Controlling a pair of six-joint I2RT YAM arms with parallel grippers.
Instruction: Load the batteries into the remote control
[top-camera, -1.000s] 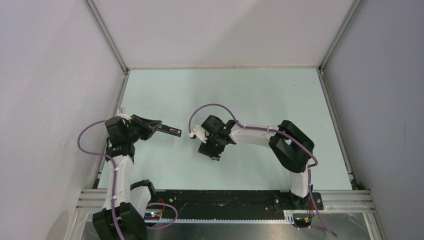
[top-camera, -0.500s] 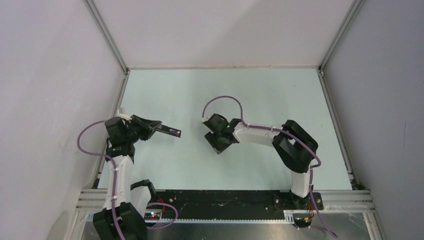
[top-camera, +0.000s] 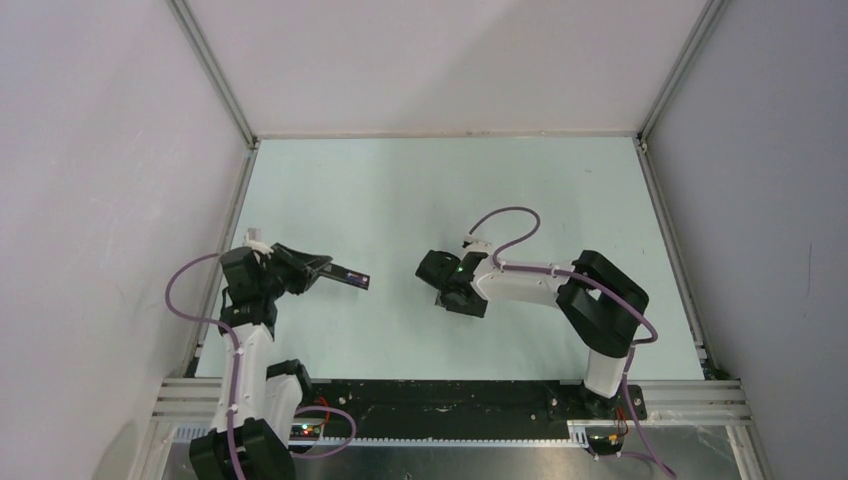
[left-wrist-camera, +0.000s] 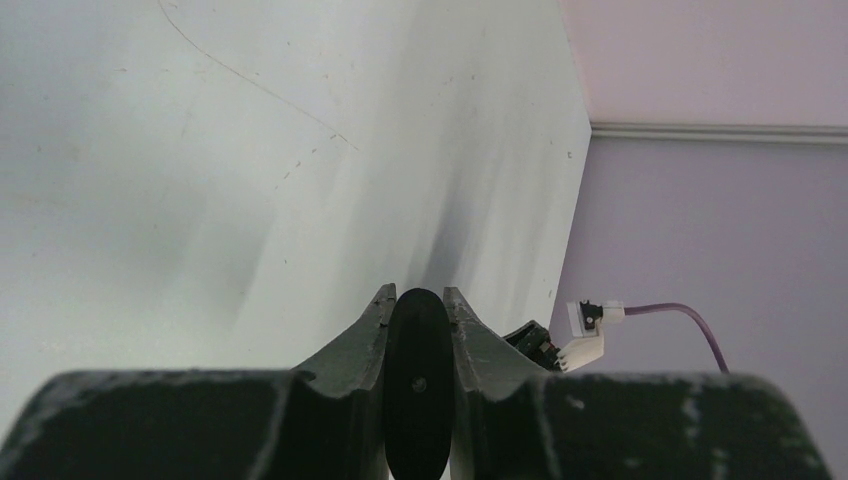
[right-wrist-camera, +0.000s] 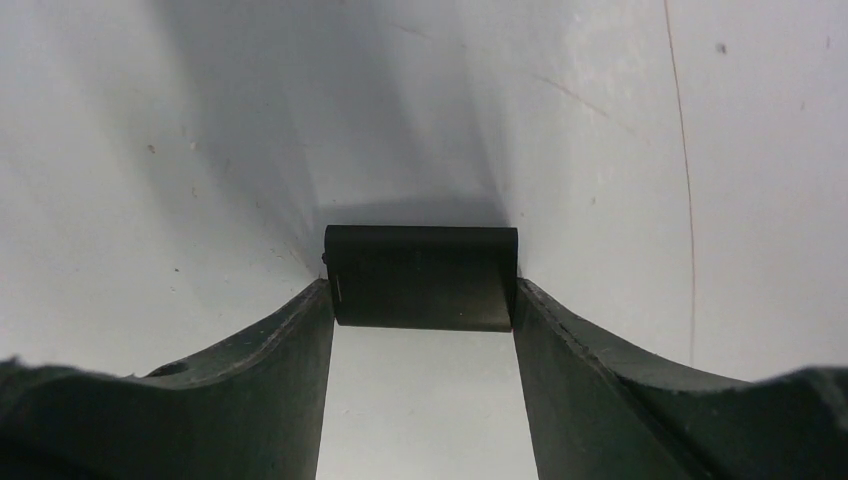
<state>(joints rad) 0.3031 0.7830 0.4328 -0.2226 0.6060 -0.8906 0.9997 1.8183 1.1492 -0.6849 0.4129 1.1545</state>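
Seen from above, the remote control (top-camera: 347, 277) has its gripped end buried in the left end effector (top-camera: 318, 268). The pale marks near its free end are too small to read. The left wrist view shows it end-on only, with its lower part cut off by the bottom edge, so face and back cannot be told apart. Well to the right of the remote control, the right end effector (top-camera: 462, 300) hides from above the black plate (right-wrist-camera: 420, 278) pinched between its fingers.
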